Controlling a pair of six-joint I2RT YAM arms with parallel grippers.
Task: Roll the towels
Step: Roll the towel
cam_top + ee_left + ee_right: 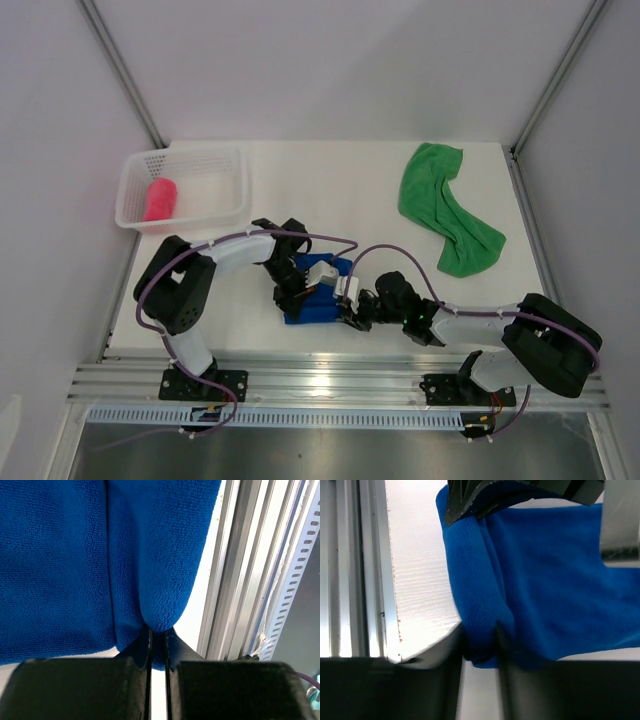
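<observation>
Left arm pose: folded at the elbow and reaching from its base towards the middle of the near edge, with the left claw (290, 288) tipped down over the blue towel (312, 305).
Left claw: clenched on a narrow fold of the blue towel, its fingers (137, 650) almost meeting with the fabric nipped between them.
Right arm pose: stretched low along the near edge, so the right claw (350, 312) meets the same towel from the opposite side, just beside the left claw.
Right claw: grasping a thicker fold at the towel's edge, its fingers (505, 665) pressing it from both sides.
Blue towel: folded on the surface (340, 180) between the two claws, close to the metal rail (330, 375).
Left wrist view only: blue cloth fills the space beyond the claw, with a crease running up from the pinch. The rail lies to the claw's right.
Right wrist view only: the left claw's dark tip bites the towel straight beyond the right claw. Bare surface and the rail lie to its left.
Top view only: the arms cover part of the blue towel, but its near edge can be seen.
Green towel (440, 200): well beyond the right claw, crumpled and unrolled.
Pink towel (160, 198): a compact roll inside the white basket (190, 152), well beyond the left claw and to its left.
</observation>
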